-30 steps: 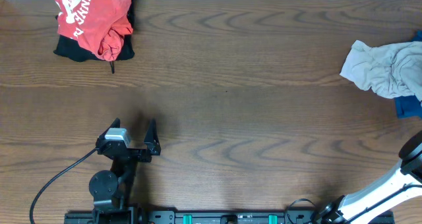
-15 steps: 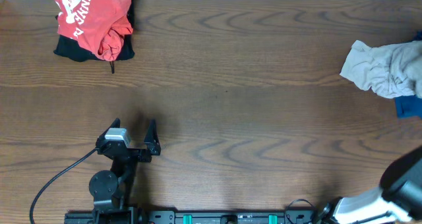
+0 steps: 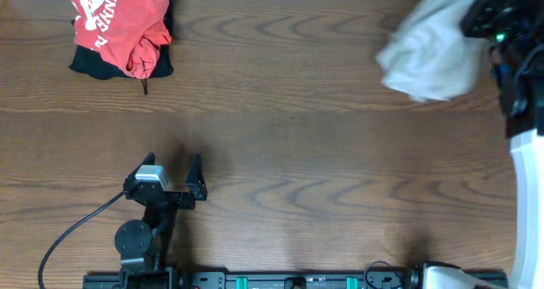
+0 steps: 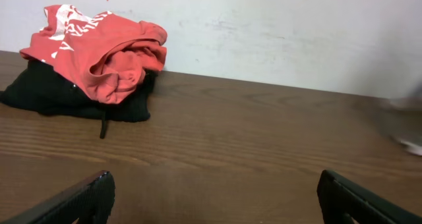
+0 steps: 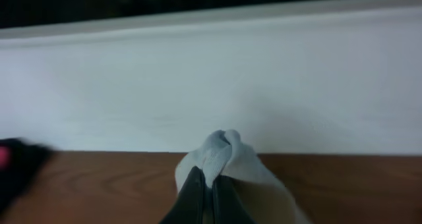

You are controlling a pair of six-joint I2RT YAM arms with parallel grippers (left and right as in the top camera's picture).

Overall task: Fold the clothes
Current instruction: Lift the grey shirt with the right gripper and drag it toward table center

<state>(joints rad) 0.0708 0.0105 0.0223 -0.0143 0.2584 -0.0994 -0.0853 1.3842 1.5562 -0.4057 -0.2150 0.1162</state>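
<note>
Overhead, the pale grey-beige crumpled cloth garment (image 3: 425,51) shows as a soft, blurred bundle at the far right corner of the brown wood-grain table (image 3: 323,153). Its long axis runs on a slant, from the upper right at the right arm down toward the lower left, where the bulk of it bunches. The right gripper (image 5: 206,188) is clenched on a fold of this garment: the wrist view shows the two dark fingers (image 5: 192,196) pressed close together with a rounded peak of smooth fabric standing just above them, a plain white wall (image 5: 211,85) behind.

Three garments can be counted. Besides the pale one, a red wrinkled garment with white lettering (image 3: 119,25) lies heaped on top of a black folded garment (image 3: 89,64) at the far left corner, well apart from the pale one. A thin dark cord trails from the black piece toward the near edge.

Two grippers are in view. The left gripper (image 3: 174,160) sits near the front edge, spread wide and grasping nothing, its two black fingertips (image 4: 82,199) apart over bare wood and pointing toward the far side.
</note>
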